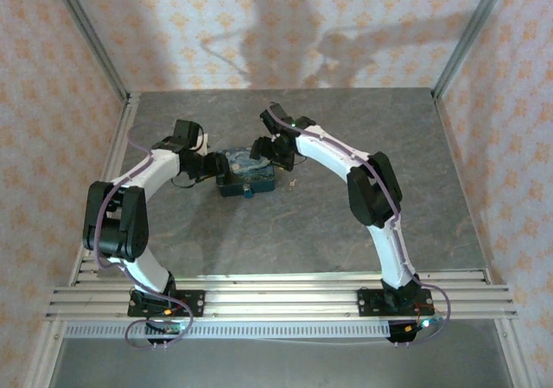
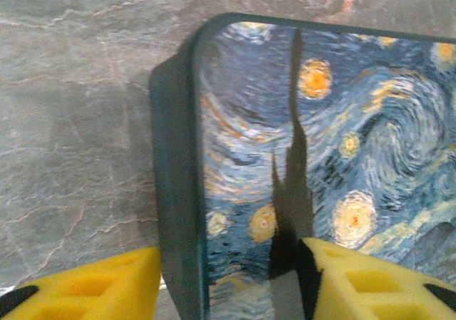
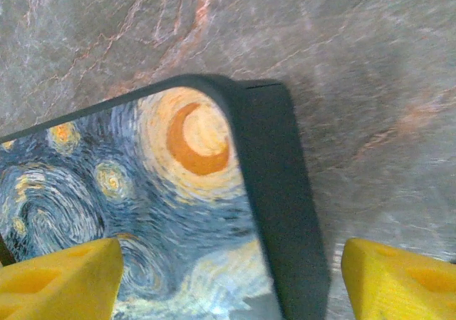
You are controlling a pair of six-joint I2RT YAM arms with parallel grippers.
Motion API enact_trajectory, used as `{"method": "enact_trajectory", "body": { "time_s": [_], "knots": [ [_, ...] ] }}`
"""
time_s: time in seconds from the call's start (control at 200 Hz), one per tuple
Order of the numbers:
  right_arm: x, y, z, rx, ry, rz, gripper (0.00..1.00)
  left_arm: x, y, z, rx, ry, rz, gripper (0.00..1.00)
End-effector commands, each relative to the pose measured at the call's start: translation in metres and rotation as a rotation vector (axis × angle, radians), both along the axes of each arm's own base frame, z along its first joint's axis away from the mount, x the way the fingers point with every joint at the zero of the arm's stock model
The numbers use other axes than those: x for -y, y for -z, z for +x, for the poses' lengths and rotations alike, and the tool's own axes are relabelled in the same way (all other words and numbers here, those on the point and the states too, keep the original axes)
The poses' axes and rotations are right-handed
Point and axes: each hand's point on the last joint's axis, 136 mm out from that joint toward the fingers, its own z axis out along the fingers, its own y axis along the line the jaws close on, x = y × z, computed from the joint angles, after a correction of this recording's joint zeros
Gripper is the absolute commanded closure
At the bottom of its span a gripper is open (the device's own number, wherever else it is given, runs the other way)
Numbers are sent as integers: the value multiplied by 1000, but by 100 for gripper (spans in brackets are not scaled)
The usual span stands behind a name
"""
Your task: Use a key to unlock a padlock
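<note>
Both arms reach from their bases at the near edge toward the centre of the table (image 1: 311,232), meeting over a painted box (image 1: 251,176).

Left arm (image 1: 151,168): the elbow is folded out to the left and the forearm runs inward to the right. The wrist points down at the left end of the box. The left gripper (image 2: 228,252) straddles that end wall. Its fingers (image 2: 92,288) are spread, one outside the wall just beside the box and the other over the painted lid.

Right arm (image 1: 346,159): the elbow is bowed out to the right and the forearm angles back and inward to the far right corner of the box. The right gripper (image 3: 231,249) straddles the right end wall. Its fingers (image 3: 399,277) are spread wide, one over the lid and the other over bare table, clear of the wall.

Neither gripper holds anything.

Padlock (image 1: 248,193): in the top view, a small brighter blue item lies against the near edge of the box, between the two arms. It is too small for detail to show.
</note>
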Motion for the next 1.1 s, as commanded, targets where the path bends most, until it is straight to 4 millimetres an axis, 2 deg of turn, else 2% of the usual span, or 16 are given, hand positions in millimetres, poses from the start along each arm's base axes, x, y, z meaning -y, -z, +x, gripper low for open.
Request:
{"method": "enact_trajectory", "body": {
  "time_s": [0.0, 0.12, 0.225, 0.325, 0.495, 0.641, 0.736, 0.751, 0.811, 0.916, 1.096],
  "knots": [
    [27, -40, -1, 56, 13, -27, 18, -15, -22, -3, 33, -17, 96, 39],
    [53, -54, -1, 80, 48, -34, 17, -19, -43, -6, 75, -4, 138, 36],
    [84, -53, -8, 75, 92, -45, 17, -10, -64, -9, 130, 55, 190, 36],
    [122, -41, -20, 51, 168, -51, 17, 18, -80, -12, 178, 156, 251, 36],
    [190, -17, -54, 9, 318, -60, 17, 96, -84, -17, 223, 385, 341, 39],
    [229, -3, -90, -18, 388, -94, 17, 157, -68, -21, 208, 579, 453, 43],
    [241, 5, -110, -27, 410, -107, 17, 189, -53, -21, 185, 687, 535, 46],
    [242, 6, -113, -30, 414, -109, 17, 194, -42, -21, 164, 707, 555, 47],
    [246, 9, -121, -32, 426, -108, 17, 209, -32, -19, 150, 751, 591, 50],
    [248, 14, -130, -39, 441, -98, 17, 224, -10, -13, 110, 775, 621, 54],
    [249, 15, -135, -39, 440, -96, 17, 230, 16, -3, 64, 787, 654, 54]
  ]
}}
